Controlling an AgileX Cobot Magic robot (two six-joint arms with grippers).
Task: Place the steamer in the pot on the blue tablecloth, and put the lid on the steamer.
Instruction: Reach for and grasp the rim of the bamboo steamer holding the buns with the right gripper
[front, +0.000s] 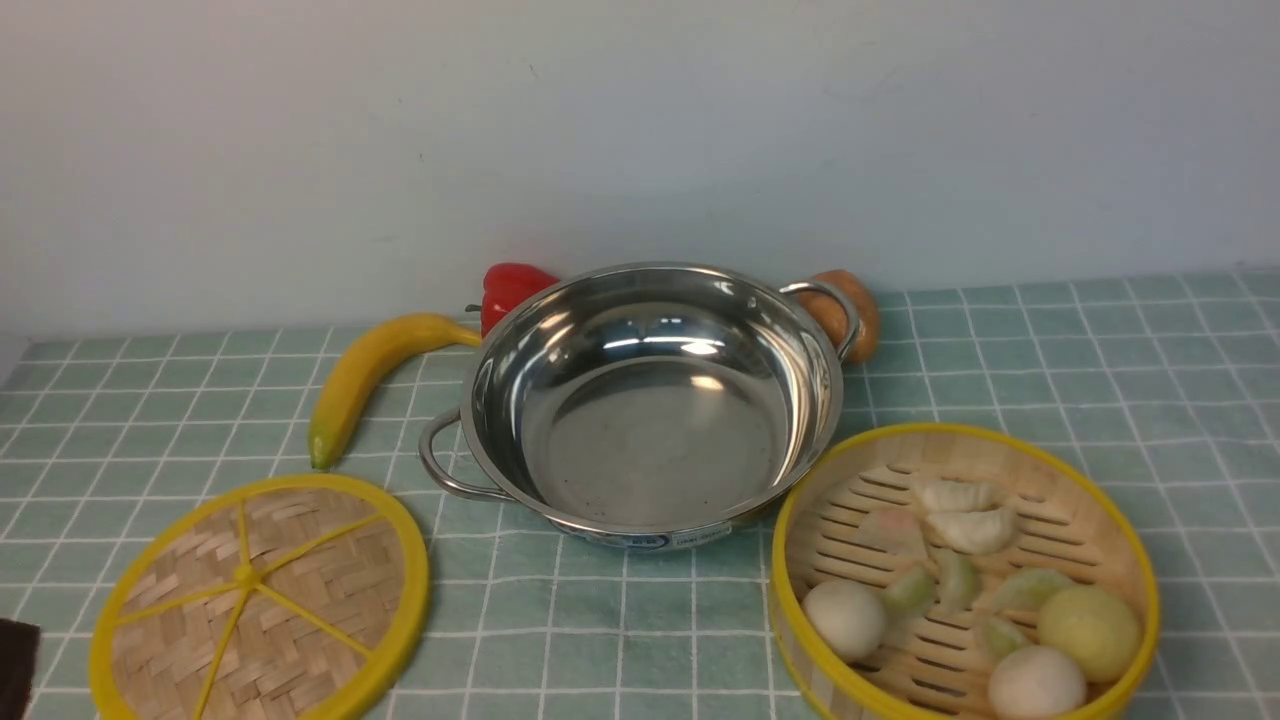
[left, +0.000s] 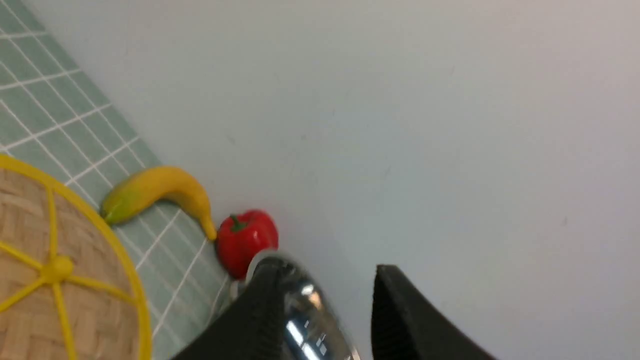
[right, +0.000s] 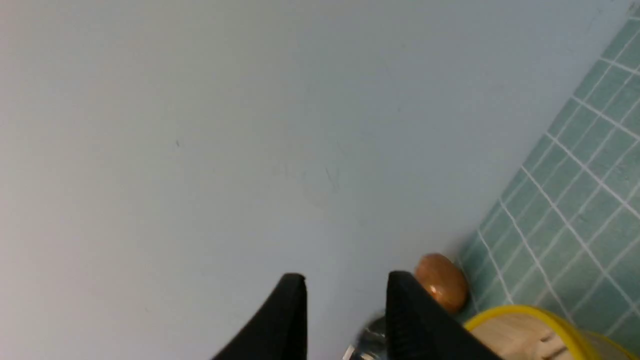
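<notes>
The steamer (front: 960, 430), a yellow-rimmed bamboo basket with dumplings and buns inside, sits on the blue tablecloth (front: 1100, 360) at the front right. The empty steel pot (front: 650, 440) stands in the middle, just left of it. The flat woven lid (front: 260, 600) lies at the front left. Only the tip of my left gripper shows in the front view, at the left edge. In the left wrist view my left gripper (left: 325, 272) is open and empty in the air, with the pot's rim (left: 305, 310) beyond its fingers and the lid (left: 50, 280) off to one side. My right gripper (right: 345, 280) is open and empty near the steamer's rim (right: 530, 312).
A banana (front: 365, 370) and a red pepper (front: 510, 285) lie behind the pot on the left. A brown rounded object (front: 850, 305) sits behind the pot's right handle. A pale wall closes the back.
</notes>
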